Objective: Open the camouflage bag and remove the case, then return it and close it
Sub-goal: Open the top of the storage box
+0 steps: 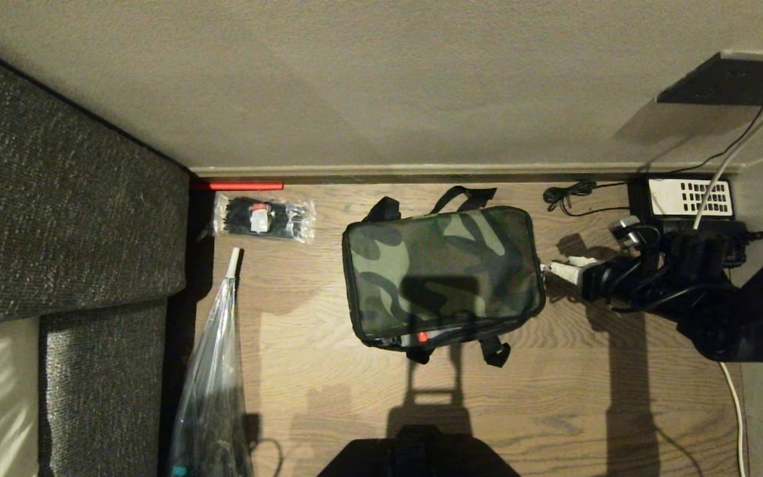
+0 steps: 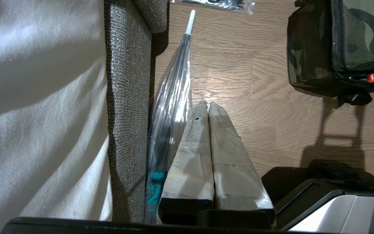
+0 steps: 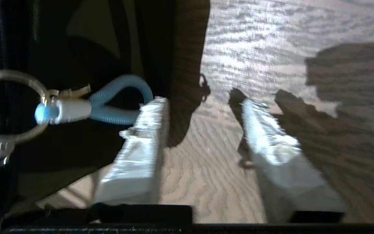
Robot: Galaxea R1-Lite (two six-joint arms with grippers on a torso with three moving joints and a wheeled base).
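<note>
The camouflage bag (image 1: pixel 441 271) lies flat on the wood floor with its green lid down; its corner also shows in the left wrist view (image 2: pixel 310 61). A small red dot (image 1: pixel 422 337) shows in a slit under the lid's near edge, and I cannot make out the case itself. My right gripper (image 1: pixel 555 268) sits low at the bag's right end. It is open (image 3: pixel 203 103), with only floor between its fingers. A blue loop zipper pull (image 3: pixel 118 97) on a metal ring (image 3: pixel 11 107) lies just beside one finger (image 3: pixel 141 143). My left gripper (image 2: pixel 206 104) is shut and parked by the sofa.
A black desk telephone (image 1: pixel 689 197) and tangled cables (image 1: pixel 570 193) lie behind the right arm. A packet of black ties (image 1: pixel 263 217) lies at the back left. A clear umbrella (image 1: pixel 212 371) rests along the grey sofa (image 1: pixel 57 199). The wall (image 1: pixel 388 86) closes the far side.
</note>
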